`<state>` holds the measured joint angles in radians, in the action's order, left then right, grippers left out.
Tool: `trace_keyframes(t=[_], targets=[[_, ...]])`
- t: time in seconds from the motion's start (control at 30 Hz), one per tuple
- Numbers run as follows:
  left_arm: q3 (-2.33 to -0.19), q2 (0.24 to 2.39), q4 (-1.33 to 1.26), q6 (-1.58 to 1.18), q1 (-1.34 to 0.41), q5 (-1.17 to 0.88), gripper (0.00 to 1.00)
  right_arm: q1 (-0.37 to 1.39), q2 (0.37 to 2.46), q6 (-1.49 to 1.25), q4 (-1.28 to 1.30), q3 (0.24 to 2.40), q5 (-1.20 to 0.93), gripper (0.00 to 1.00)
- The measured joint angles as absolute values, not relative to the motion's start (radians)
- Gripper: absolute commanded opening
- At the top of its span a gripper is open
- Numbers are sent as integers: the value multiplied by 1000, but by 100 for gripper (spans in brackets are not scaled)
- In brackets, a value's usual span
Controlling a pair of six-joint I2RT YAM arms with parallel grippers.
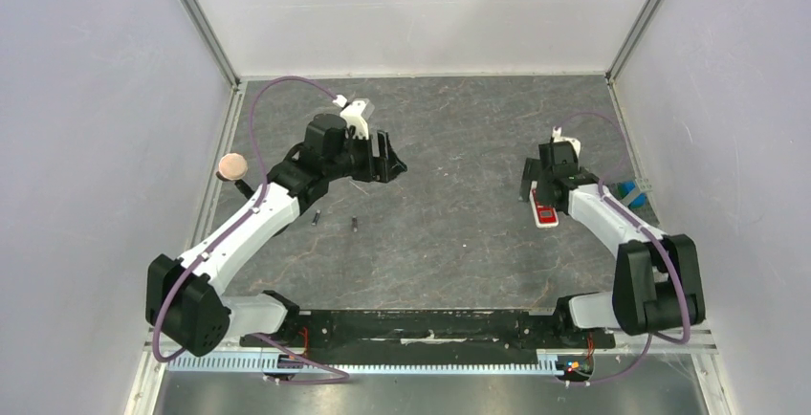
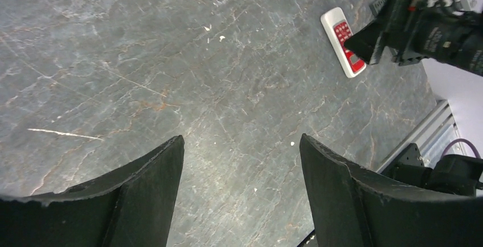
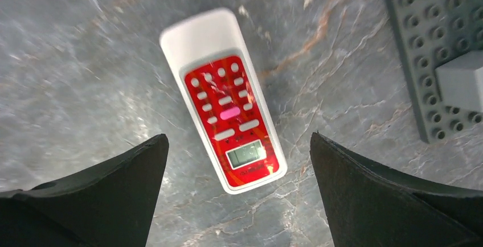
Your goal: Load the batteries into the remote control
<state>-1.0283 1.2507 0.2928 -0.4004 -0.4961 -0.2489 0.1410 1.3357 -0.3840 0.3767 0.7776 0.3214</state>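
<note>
We log both batteries (image 1: 315,215) lying on the table (image 1: 449,262) beside the left forearm, a little apart from each other and clear of either gripper. On the right side the remote (image 3: 225,102) lies face up with its red panel showing. The right gripper (image 3: 238,138) hangs over it, fingers wide apart. Farther back the left gripper (image 2: 239,141) hovers above the table, fingers likewise spread. A grey studded plate (image 3: 421,59) sits near the remote.
</note>
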Motion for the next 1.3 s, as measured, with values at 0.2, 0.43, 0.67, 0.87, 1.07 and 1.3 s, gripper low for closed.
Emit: trace_keyframes(t=[0.2, 0.43, 0.67, 0.87, 1.07, 1.3], targets=[[-1028, 1282, 275, -403, -509, -263, 80, 141, 1459, -363, 381, 763, 286, 98], [-1028, 1285, 270, -403, -511, -263, 80, 128, 1516, -359, 377, 787, 267, 95], [-1028, 1307, 258, -403, -512, -255, 79, 91, 1535, -383, 381, 798, 183, 78], [-1028, 1322, 258, -403, -512, -241, 79, 88, 1516, -384, 318, 765, 118, 46], [-1028, 1329, 258, -403, -512, -217, 78, 159, 1497, -362, 278, 746, 40, 43], [-1021, 1325, 255, -405, -512, -123, 77, 443, 1502, -286, 278, 760, -55, 44]])
